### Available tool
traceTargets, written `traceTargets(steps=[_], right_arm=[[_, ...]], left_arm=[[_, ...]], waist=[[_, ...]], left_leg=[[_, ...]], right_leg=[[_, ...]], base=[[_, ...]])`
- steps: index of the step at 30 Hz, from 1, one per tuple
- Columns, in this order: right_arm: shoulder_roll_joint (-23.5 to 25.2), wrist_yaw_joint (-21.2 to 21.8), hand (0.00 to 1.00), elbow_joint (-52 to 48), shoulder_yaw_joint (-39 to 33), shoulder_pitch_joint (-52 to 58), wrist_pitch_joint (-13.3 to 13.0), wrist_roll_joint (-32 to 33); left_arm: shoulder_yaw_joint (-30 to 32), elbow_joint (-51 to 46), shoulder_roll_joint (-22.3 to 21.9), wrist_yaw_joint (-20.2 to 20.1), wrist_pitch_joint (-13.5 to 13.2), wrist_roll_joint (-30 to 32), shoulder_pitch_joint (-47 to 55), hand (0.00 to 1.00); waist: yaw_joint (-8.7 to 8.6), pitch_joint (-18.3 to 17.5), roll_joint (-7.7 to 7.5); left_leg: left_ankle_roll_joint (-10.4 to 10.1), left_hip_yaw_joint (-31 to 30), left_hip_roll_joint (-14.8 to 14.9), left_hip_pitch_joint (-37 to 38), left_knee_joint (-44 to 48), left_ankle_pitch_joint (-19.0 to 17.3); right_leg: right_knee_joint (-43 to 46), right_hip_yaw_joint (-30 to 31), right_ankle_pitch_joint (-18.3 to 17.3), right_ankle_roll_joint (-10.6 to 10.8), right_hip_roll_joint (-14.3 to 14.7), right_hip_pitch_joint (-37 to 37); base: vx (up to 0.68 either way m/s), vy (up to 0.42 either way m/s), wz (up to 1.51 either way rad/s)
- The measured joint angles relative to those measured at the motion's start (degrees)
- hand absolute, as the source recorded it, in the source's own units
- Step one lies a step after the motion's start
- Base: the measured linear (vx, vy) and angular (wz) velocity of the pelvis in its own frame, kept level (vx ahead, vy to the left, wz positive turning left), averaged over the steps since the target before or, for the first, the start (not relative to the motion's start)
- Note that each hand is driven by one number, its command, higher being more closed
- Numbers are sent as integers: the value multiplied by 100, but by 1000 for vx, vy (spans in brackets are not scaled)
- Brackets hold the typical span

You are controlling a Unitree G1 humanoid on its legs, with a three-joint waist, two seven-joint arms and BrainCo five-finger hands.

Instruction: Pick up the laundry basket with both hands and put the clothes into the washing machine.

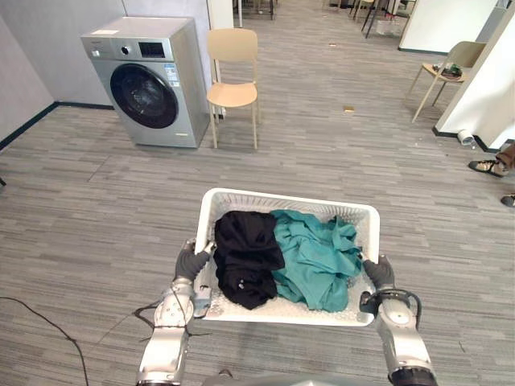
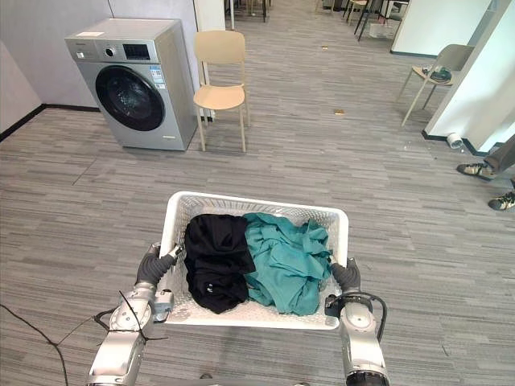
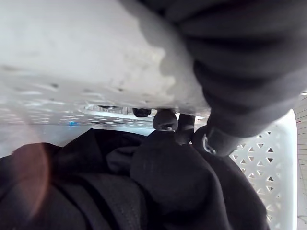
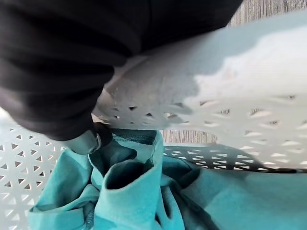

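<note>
clothes point(image 1: 282, 257) in basket point(image 1: 265, 195), washing machine point(image 1: 149, 80) ahead-left

You're looking at a grey plank floor point(image 1: 338, 161). The washing machine point(image 1: 149, 80) stands on it at the far left, door shut, with a beige chair point(image 1: 232, 94) just beside it on its right. A second chair point(image 1: 441, 72) stands far right, near a person's shoes point(image 1: 488, 167).
</note>
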Motion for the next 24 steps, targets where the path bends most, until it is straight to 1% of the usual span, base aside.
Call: traceTargets(steps=[2, 4, 6, 9, 10, 11, 12, 13, 14, 15, 16, 17, 18, 19, 20, 21, 22, 23, 24], right_arm=[[0, 0, 100, 15, 0, 29, -11, 1], [19, 0, 100, 60, -4, 113, -45, 3], [40, 4, 100, 73, -18, 233, -127, 9], [177, 9, 100, 126, -139, 300, -132, 33], [215, 8, 100, 187, -159, 305, -147, 64], [265, 9, 100, 249, -154, 308, -161, 96], [231, 10, 100, 247, -145, 313, -161, 119], [153, 13, 100, 242, -54, 321, -161, 132], [120, 9, 100, 214, 0, 331, -160, 134], [117, -18, 100, 200, 42, 314, -163, 142], [111, -48, 100, 197, 17, 318, -161, 168], [18, -52, 100, 137, 8, 336, -156, 180], [-120, -68, 100, -12, -11, 328, -147, 178], [-177, -68, 100, -84, -10, 315, -147, 178], [-232, -68, 100, -140, -9, 262, -147, 178], [-233, -62, 100, -152, -1, 170, -147, 178], [-235, -58, 100, -185, -1, 142, -149, 179], [-243, -64, 100, -193, -3, 136, -165, 183], [-190, -82, 100, -184, -1, 97, -167, 210]], left_arm=[[-1, 0, 0, -10, 0, 0, 1, 100], [-4, 1, 0, -23, 1, 0, 6, 100], [-14, 3, 0, -28, 0, 0, 42, 100], [-14, 66, -1, -27, 0, -19, 128, 100], [-13, 87, -1, -27, -1, -21, 144, 100], [25, 101, 4, -26, -3, -55, 226, 100], [42, 110, -3, -25, -7, -111, 283, 100], [64, 114, -2, -22, -15, -243, 380, 100], [78, 113, 0, -22, -35, -293, 412, 100], [121, 186, 3, -11, -64, -413, 405, 100], [103, 241, -9, -12, -68, -441, 404, 100], [46, 290, -95, -12, -72, -492, 405, 100], [20, 289, -207, -13, -94, -537, 405, 100], [24, 289, -268, -11, -120, -583, 406, 100], [34, 285, -305, -10, -164, -629, 404, 100], [89, 282, -332, 2, -203, -650, 397, 100], [99, 256, -374, 24, -242, -656, 397, 100], [97, 245, -393, 29, -276, -657, 398, 100], [120, 249, -354, 64, -325, -658, 387, 100]], waist=[[0, 0, 0], [-27, 0, 0], [-25, 1, 4], [-56, 15, 21], [-76, 17, 24], [-96, 88, 82], [-78, 149, 185], [14, 261, 322], [47, 332, 391], [12, 421, 474], [-57, 466, 398], [-31, 546, 323], [5, 614, 306], [15, 646, 295], [18, 665, 289], [31, 691, 250], [122, 680, 276], [174, 676, 324], [296, 691, 352]], left_leg=[[-18, 33, -10, 42, -89, 24], [-22, 90, -37, 174, -469, 214], [-36, 160, -41, 219, -669, 303], [-57, 286, 5, 209, -666, 268], [-75, 314, 51, 158, -538, 162], [-141, 370, 331, -177, 315, -365], [-202, 407, 537, -323, 738, -618], [-183, 498, 983, -396, 1426, -932], [-157, 521, 1193, -465, 1837, -1023], [49, 540, 1587, -948, 2944, -983], [184, 542, 1801, -1391, 3661, -639], [66, 560, 1826, -1758, 3972, -673], [20, 554, 1672, -1980, 3701, -719], [20, 555, 1566, -2068, 3477, -718], [2, 543, 1375, -2185, 3082, -706], [-110, 493, 1139, -2284, 2427, -631], [-296, 376, 971, -2324, 1739, -477], [-357, 312, 947, -2316, 1545, -434], [-87, 151, 900, -2349, 1826, -77]], right_leg=[[12, 1, 0, 0, -10, -20], [22, -172, -1, 0, -55, -48], [119, -299, -14, -2, -70, -179], [469, -476, -135, -61, -121, -365], [558, -533, -182, -93, -123, -406], [748, -775, -372, -149, -76, -418], [827, -821, -504, -148, 10, -395], [1066, -956, -836, -253, 210, -293], [1076, -984, -1009, -241, 285, -221], [1040, -1160, -1013, -227, 430, -106], [1000, -1264, -1004, -240, 440, -29], [977, -1296, -1039, -230, 384, 37], [912, -1367, -1049, -234, 340, 78], [889, -1391, -1058, -222, 311, 97], [867, -1404, -1099, -160, 259, 121], [866, -1412, -1165, -59, 165, 185], [924, -1402, -1273, 102, 107, 236], [974, -1388, -1336, 186, 106, 269], [1226, -1267, -1545, 418, -23, 366]], base=[[-1, 0, -4], [-6, -11, 7], [-12, -6, -5], [10, -24, -21], [34, -79, -30], [10, -86, -36], [-1, -137, -66], [14, -125, -64], [37, -97, -43], [91, -116, 11], [124, -121, 39], [182, -126, 41], [172, -37, 26], [149, 16, 19], [168, 64, 10], [308, 129, -2], [347, 160, -15], [431, 221, -29], [429, 242, -32]])
